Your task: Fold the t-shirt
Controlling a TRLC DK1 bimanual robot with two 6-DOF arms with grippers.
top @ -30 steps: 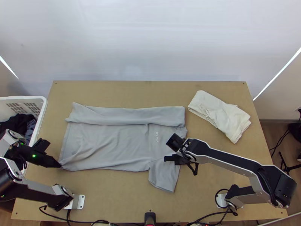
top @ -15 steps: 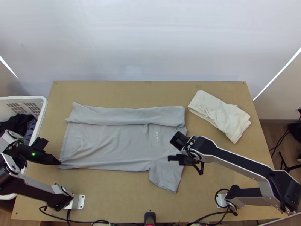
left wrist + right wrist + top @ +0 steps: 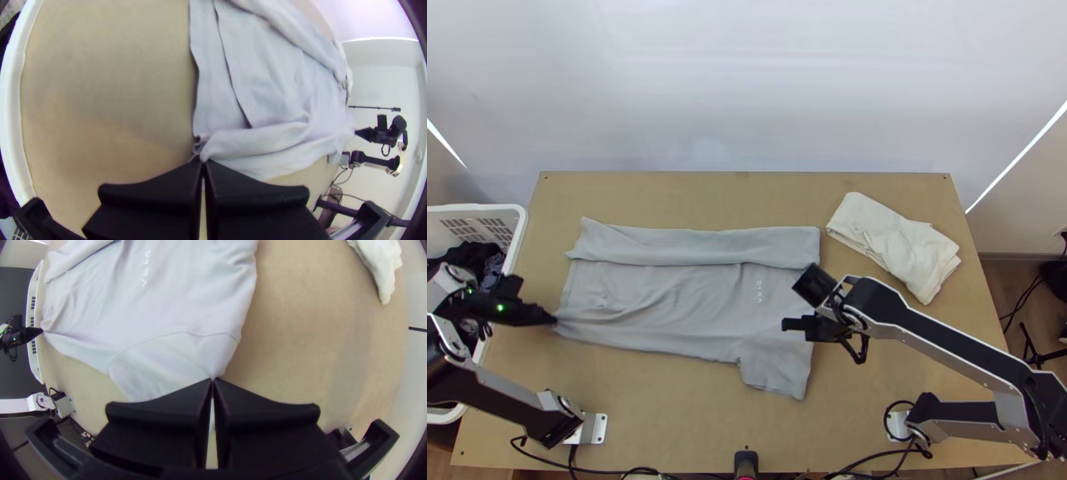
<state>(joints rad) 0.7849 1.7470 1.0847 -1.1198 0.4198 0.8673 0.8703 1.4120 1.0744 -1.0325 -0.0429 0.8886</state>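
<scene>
The grey t-shirt (image 3: 667,300) lies on the worktop (image 3: 667,416), with its far side turned inward in a long strip (image 3: 699,246) and the near sleeve (image 3: 775,372) spread toward the robot. The left tool (image 3: 203,162) is clenched on the near corner of the hem, where the cloth gathers into a small bunch; the right tool (image 3: 212,381) is closed on the edge of the near sleeve, just past the shoulder seam. The cloth looks light and soft, likely thin jersey, with no stiffness to keep its shape, so it should trail and crease rather than swing over as a panel. Nothing about it seems fragile, but a shallow pinch could let it slip. These 2 holds, at opposite ends of the near side, suit a lengthwise fold: kept level and lightly taut, they should carry that side over toward the strip. The slanting wrinkles by the hem suggest a gentle outward pull first, as too hard a tug may drag the strip askew. The folded cream cloth (image 3: 899,244) sits apart, beyond the collar end.
</scene>
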